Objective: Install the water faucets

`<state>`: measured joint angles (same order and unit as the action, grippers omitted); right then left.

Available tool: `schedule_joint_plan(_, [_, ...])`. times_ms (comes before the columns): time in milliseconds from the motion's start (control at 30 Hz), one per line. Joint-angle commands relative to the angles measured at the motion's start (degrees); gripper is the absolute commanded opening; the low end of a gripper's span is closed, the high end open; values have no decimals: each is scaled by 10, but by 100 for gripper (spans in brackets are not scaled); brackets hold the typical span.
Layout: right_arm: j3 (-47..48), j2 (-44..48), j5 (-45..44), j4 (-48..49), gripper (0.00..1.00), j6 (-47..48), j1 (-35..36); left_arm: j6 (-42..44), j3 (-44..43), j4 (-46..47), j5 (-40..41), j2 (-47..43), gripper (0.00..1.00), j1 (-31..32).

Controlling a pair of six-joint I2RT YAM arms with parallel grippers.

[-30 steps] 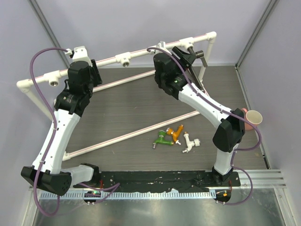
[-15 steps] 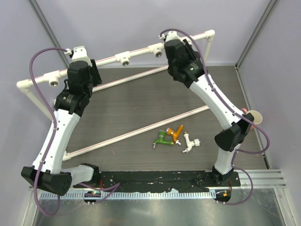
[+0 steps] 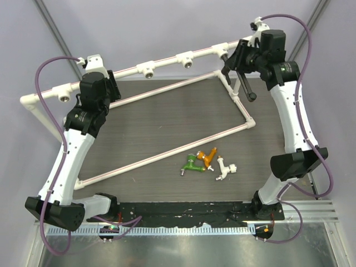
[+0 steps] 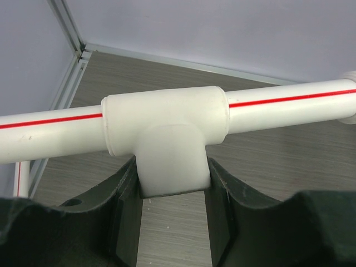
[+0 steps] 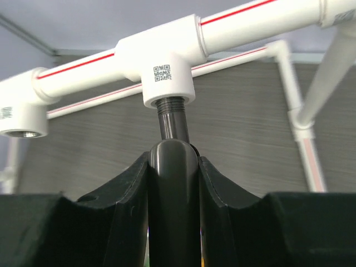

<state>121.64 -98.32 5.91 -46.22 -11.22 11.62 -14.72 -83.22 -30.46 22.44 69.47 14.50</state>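
The black faucet (image 5: 172, 189) is held between the fingers (image 5: 132, 194) of the right gripper (image 5: 173, 164), which are closed against both sides of its tube. Its threaded end is set in the mouth of a white tee socket (image 5: 167, 67) on the top rail of the pipe frame (image 3: 167, 62), and a part of the thread is seen outside the socket rim. In the top view this faucet is found at the far right end of the rail, with its tube pointed toward the near side.

The green faucet (image 3: 193, 164), the orange faucet (image 3: 209, 157) and the white faucet (image 3: 225, 168) are laid close together on the dark table (image 3: 139, 128), just in front of the near pipe of the frame. They are well apart from both grippers.

On the left part of the same rail, a second tee socket (image 4: 167, 128) is gripped by the left gripper (image 4: 172, 186). Its jaws are closed on both sides of the short branch of this socket.
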Motion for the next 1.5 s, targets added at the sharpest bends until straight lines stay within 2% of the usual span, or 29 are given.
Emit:
schedule_joint_plan(0, [-72,11,245,189,1,-178,-84,-1,-7,4,51,-26,0,-21])
schedule_joint_plan(67, [-105,16,324,247,1,-261,-104,0,-7,4,51,-26,0,-21])
schedule_joint_plan(133, [-157,19,363,346,1,-317,-131,0,-7,5,51,-26,0,-22])
schedule_joint_plan(167, [-175,20,398,383,1,-385,-136,-1,-7,5,50,-26,0,-22])
schedule_joint_plan(233, [-228,22,424,507,1,-455,-151,-1,-7,5,50,-27,0,-22])
schedule_joint_plan(267, [-243,22,434,549,1,-524,-157,-1,-7,5,49,-27,0,-23])
schedule_joint_plan(300, [-277,19,449,638,1,-568,-164,-1,-7,5,49,-27,0,-22])
schedule_joint_plan(367, [-308,12,459,730,1,-645,-172,-1,-7,4,48,-26,0,-23])
schedule_joint_plan(400, [-330,2,465,807,1,-718,-176,-1,-7,5,47,-26,0,-23])
schedule_joint_plan(500, [-364,-10,463,923,1,-815,-182,-2,-7,5,46,-26,0,-23])
schedule_joint_plan(633, [-383,-27,457,1003,1,-880,-182,-2,-7,5,45,-26,0,-23])
schedule_joint_plan(700, [-388,-28,456,1019,8,-889,-184,-3,-7,5,45,-25,0,-24])
schedule_joint_plan(733, [-389,-29,456,1020,13,-887,-184,-2,-7,5,45,-26,0,-24])
schedule_joint_plan(767, [-389,-26,456,1019,27,-885,-186,-3,-7,5,45,-25,0,-24])
schedule_joint_plan(867, [-391,-10,456,996,49,-850,-189,-3,-7,5,45,-26,0,-25])
schedule_joint_plan(933, [-392,4,453,941,55,-813,-192,-3,-7,5,45,-24,0,-25])
schedule_joint_plan(967, [-391,11,452,919,62,-776,-193,-4,-7,6,43,-25,0,-25])
schedule_joint_plan(1067, [-382,38,442,835,75,-700,-194,-4,-8,4,42,-24,0,-25])
schedule_joint_plan(1233, [-360,66,414,686,87,-586,-199,-4,-8,4,42,-24,0,-26])
schedule_joint_plan(1267, [-346,71,407,654,87,-557,-199,-4,-7,4,42,-24,0,-26])
schedule_joint_plan(1300, [-335,75,397,575,88,-483,-199,-4,-7,4,42,-24,0,-25])
schedule_joint_plan(1400, [-302,98,331,443,89,-390,-199,-4,-7,4,41,-25,0,-25])
schedule_joint_plan(1467, [-279,112,290,398,90,-322,-199,-5,-7,4,40,-24,0,-26])
